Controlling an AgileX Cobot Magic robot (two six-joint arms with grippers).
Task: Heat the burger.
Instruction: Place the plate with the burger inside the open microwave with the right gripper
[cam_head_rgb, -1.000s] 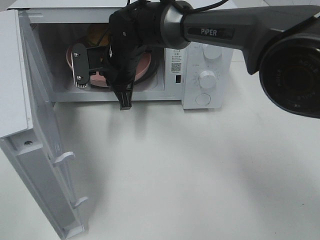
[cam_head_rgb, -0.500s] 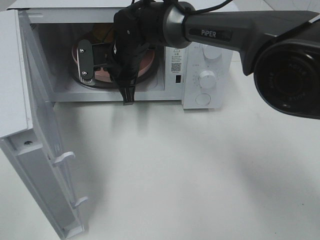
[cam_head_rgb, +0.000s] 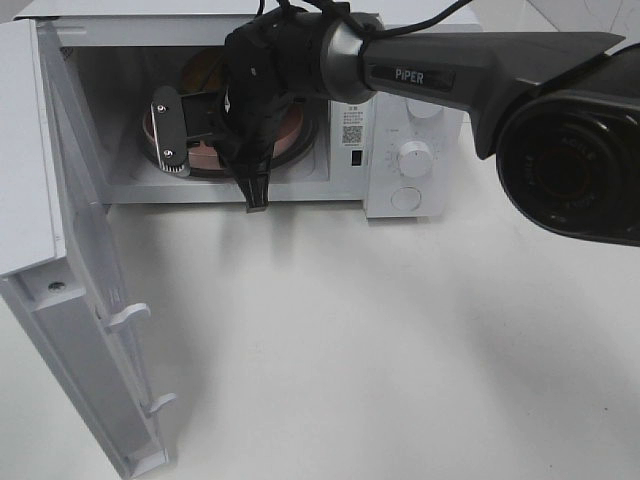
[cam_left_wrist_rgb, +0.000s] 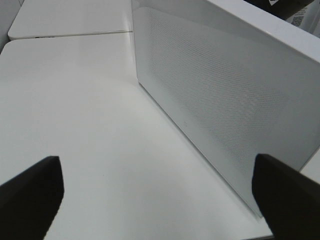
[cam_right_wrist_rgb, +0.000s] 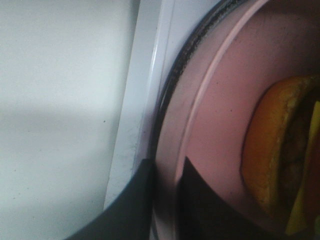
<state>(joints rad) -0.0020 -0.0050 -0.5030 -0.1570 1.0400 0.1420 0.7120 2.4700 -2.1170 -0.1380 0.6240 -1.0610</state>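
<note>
The left gripper's (cam_left_wrist_rgb: 155, 162) jaws stood wide apart and empty over the surface (cam_left_wrist_rgb: 75, 100). Farther in, the right gripper's (cam_right_wrist_rgb: 167, 165) jaws straddled the one pink plate's (cam_right_wrist_rgb: 215, 115) rim inside the one microwave (cam_head_rgb: 415, 110); pinching or freed, I could not tell. The one burger (cam_right_wrist_rgb: 267, 145) on it looked light, soft, squashable: the stiff rim seemed the safer hold.

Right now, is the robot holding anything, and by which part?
The right pincer straddles the rim of the pink plate; whether it grips cannot be told. The left pincer holds nothing.
</note>
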